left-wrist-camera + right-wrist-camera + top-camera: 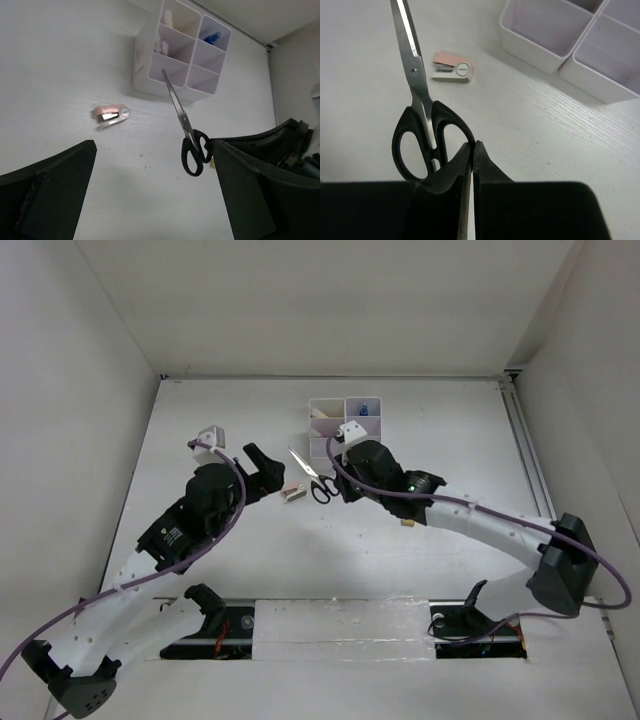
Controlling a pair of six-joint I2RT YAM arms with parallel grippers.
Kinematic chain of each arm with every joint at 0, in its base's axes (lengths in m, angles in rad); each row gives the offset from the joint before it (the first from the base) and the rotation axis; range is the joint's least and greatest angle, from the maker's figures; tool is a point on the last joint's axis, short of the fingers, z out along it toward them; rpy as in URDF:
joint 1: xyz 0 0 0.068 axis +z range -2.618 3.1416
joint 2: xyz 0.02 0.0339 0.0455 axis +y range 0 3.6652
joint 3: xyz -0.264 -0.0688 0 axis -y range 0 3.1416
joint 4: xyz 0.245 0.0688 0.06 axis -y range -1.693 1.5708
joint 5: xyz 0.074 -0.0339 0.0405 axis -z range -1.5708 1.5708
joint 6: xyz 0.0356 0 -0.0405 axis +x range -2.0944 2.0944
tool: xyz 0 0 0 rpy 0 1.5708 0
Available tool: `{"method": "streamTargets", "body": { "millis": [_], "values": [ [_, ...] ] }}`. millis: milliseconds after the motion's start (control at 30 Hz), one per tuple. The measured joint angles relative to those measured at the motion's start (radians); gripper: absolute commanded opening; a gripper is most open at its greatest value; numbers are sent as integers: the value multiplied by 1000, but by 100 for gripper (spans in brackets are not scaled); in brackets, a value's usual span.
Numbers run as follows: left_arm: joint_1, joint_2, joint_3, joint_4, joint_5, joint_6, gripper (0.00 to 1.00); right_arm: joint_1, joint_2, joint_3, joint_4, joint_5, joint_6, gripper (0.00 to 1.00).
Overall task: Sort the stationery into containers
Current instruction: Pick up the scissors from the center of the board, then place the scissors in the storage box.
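The black-handled scissors (422,115) hung from my right end effector (472,148). Its fingers were pressed together on the rim of one handle loop, and the closed blades pointed away to the back left. My right wrist view showed that pinch close up, while the overhead view hid it beneath my wrist.

From my left wrist, the blade tip crossed in front of the white block's near wall, so the scissors were raised off the desk (300,560) and tilted. From above they only seemed to lie just left of the block.

The left wrist view also looked down into the compartments. It showed a blue item (212,37) in the far right one and pale pieces (168,19) in two on the left.

My left end effector (154,150) was spread wide, apart from the scissors. A small pink stapler (111,113) lay on the desk between my two end effectors, near the scissors without touching them.
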Motion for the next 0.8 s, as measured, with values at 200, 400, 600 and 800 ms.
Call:
{"method": "streamTargets", "body": {
  "millis": [200,400,600,800],
  "values": [
    [0,3,-150,235,172,-48,95,69,-196,-13,7,-11,45,0],
    [0,22,-192,412,266,-54,86,95,-270,-13,5,-19,58,0],
    [0,22,-222,538,323,-53,75,103,-268,-13,5,-21,69,0],
    [0,21,-242,597,362,-54,74,111,-268,-13,6,17,89,0]
  ]
}}
